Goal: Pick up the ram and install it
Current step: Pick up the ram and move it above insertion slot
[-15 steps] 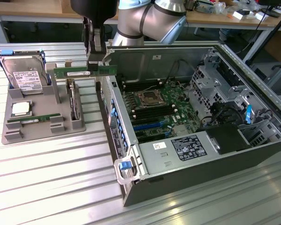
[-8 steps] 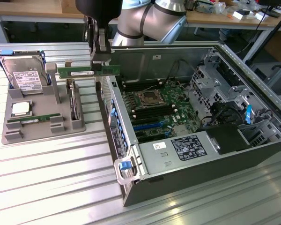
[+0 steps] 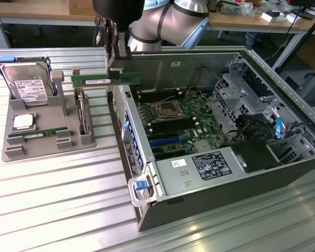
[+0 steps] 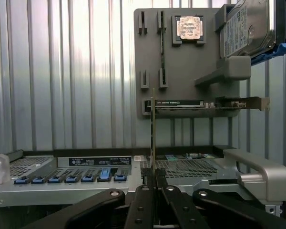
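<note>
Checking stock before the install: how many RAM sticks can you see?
2. One, the ram, is held by the gripper above the computer case's edge; the second stick lies in the grey tray. Others may be hidden inside the case.

A ribbed metal counter (image 3: pixel 58 199) is spreading across the whole foreground, its long slats running side by side. Bright light is glaring off the slats, washing out broad white bands on the exterior view's left. Behind it, a wooden-topped workbench (image 3: pixel 37 10) on a pale frame is standing along the back, and small clutter (image 3: pixel 268 10) is lying on its top toward the exterior view's right.
</note>
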`<state>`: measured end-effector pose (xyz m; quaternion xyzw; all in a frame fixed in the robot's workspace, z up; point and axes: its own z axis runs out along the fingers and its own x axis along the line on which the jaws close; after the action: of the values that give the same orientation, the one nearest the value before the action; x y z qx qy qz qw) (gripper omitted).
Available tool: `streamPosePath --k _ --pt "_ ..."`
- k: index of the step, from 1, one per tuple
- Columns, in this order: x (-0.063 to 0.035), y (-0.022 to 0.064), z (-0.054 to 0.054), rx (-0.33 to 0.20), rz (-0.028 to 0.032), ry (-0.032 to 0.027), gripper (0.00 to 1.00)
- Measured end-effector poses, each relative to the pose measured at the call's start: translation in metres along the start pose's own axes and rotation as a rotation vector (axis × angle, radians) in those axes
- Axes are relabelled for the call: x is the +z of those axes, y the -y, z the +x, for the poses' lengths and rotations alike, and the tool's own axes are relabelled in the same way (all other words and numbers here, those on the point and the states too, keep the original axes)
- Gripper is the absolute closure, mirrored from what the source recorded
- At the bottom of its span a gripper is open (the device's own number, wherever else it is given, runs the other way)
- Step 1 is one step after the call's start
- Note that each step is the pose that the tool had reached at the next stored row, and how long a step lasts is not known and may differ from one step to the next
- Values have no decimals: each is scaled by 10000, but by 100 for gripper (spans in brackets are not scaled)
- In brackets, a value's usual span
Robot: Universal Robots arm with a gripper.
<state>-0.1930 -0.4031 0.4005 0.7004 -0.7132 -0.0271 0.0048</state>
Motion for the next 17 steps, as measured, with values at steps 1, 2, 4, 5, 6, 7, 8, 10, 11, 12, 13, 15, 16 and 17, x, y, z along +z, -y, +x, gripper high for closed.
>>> streamPosePath --k 1,2,4,5,6,7,8,10,11,12,13,15,16,17 --pt "-1 14 0 1 -1 0 88" --pt "-1 27 -1 1 0 0 88" --pt "-2 47 -1 1 0 0 88" --pt "-3 62 -1 0 0 0 88" --pt "-3 74 -2 0 0 0 88" --pt "-4 82 -2 1 0 0 88" --pt "-5 97 -2 0 0 0 88" --pt "-6 131 -3 0 0 0 88" --pt "-7 145 -3 0 0 0 88" --pt "-7 158 -3 0 0 0 88" --pt "-8 169 -3 0 0 0 88" --pt "-8 189 -4 1 0 0 88" --pt "-9 199 -4 1 0 0 88" --pt "-9 207 -4 0 0 0 88"
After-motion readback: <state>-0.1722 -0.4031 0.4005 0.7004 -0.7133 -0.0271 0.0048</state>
